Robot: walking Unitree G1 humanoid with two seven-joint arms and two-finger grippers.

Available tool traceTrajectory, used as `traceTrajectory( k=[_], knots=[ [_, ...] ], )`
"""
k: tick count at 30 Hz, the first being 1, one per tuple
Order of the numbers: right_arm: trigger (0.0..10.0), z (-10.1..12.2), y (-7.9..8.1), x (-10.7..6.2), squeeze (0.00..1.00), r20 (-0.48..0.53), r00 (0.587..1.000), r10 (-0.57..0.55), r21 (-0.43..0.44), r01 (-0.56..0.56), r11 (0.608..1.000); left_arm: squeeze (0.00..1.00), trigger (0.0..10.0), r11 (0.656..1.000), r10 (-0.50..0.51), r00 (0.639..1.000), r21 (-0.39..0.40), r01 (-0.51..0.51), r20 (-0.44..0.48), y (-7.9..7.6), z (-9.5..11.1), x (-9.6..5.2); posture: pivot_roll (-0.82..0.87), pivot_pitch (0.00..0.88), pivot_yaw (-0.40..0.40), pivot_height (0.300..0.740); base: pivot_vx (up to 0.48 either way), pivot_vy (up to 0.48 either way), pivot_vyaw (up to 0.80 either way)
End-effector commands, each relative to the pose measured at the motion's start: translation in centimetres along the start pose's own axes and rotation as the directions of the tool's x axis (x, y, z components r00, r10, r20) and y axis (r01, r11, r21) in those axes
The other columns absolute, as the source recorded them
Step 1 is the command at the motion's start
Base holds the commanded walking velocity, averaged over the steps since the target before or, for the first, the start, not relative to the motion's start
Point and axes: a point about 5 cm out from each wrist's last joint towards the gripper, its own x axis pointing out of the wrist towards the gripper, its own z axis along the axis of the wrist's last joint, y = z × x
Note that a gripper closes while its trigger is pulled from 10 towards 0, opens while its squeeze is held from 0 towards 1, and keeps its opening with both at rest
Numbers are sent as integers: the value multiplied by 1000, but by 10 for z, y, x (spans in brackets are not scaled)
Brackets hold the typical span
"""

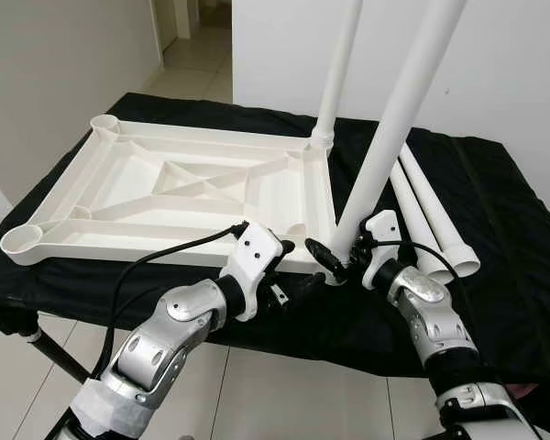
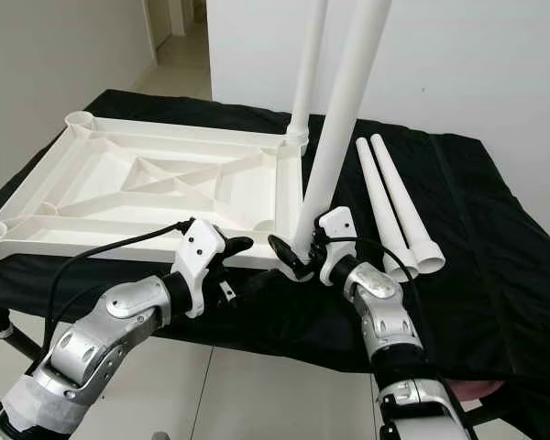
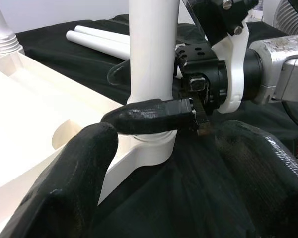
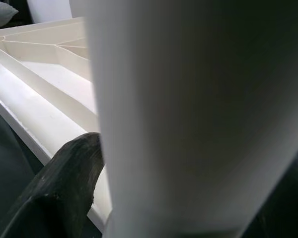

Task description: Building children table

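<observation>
You are working on an upturned white tabletop (image 1: 165, 188) lying across the left half of the frame on a black cloth (image 1: 495, 211). One leg (image 1: 341, 69) is already standing in the far corner socket at upper centre. A second leg (image 1: 399, 115) is rising from the near corner at lower centre, and your right gripper (image 1: 341, 261) is clamping it low down, just above the socket, one finger on each side. Your left gripper (image 1: 298, 280) is hovering just beside that corner with its fingers spread, holding nothing. Two spare legs (image 1: 431, 215) are lying on the cloth at centre right.

The legs are looking like hollow, smooth plastic tubes: light and stiff, but probably slippery and top-heavy when held at one end. You are best gripping near the base, where you are now, and keeping the tube in line with the socket while pressing. The tabletop may slide on the cloth, so bracing its rim with the left gripper seems wise.
</observation>
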Motion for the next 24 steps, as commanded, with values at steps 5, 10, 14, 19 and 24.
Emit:
traceTrajectory(
  k=[5,10,14,19,24],
  knots=[
    [4157,-2,1,3,0,-8,1000,29,-10,-29,1000,0,10000,1000,-29,1000,11,29,-10,-1,-1,-1,-25,0,-31,740,0,0,0],
    [0,-2,1,4,0,-6,999,36,-9,-36,999,0,10000,1000,-28,1000,12,28,-11,-1,-1,-1,-25,0,-31,740,0,0,0],
    [0,-7,3,2,0,-9,999,51,5,-51,999,0,10000,1000,-30,999,5,30,-13,-3,-2,-2,-29,0,-31,740,0,0,0],
    [10000,-15,7,-3,0,-24,999,47,28,-46,999,0,10000,999,-35,999,-4,35,-14,-6,-3,-2,-36,0,-35,740,0,0,0],
    [10000,-18,11,-5,0,-28,999,18,46,-17,999,0,10000,999,-37,999,-8,37,-13,-7,-4,-1,-38,0,-40,740,0,0,0]
  ],
)
